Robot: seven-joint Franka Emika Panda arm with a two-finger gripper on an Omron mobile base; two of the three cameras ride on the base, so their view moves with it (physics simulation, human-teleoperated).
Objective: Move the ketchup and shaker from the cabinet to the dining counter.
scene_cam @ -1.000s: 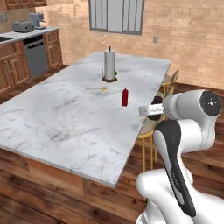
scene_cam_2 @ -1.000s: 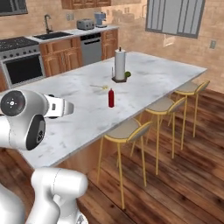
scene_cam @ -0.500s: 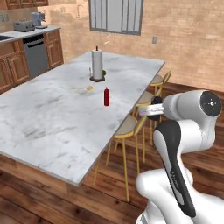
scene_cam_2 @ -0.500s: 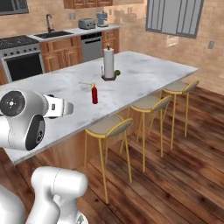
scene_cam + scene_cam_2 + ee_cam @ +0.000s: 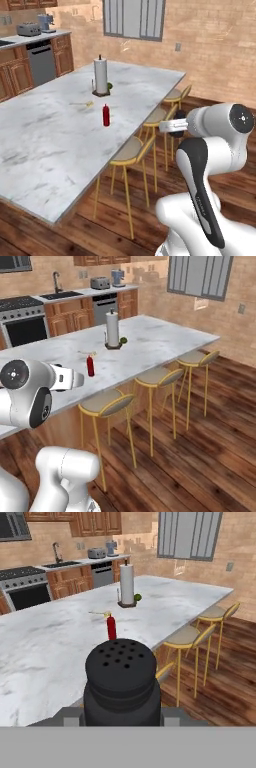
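Hand view: round, perforated black shaker (image 5: 122, 679) before veined marble dining counter (image 5: 60, 629).

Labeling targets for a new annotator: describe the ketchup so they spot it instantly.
Start at the big marble dining counter with stools along its edge. Near the middle stands a tall paper towel roll; the ketchup stands upright a little nearer the robot, close to the stool edge. It is the counter's one slim red bottle, much shorter than the roll.
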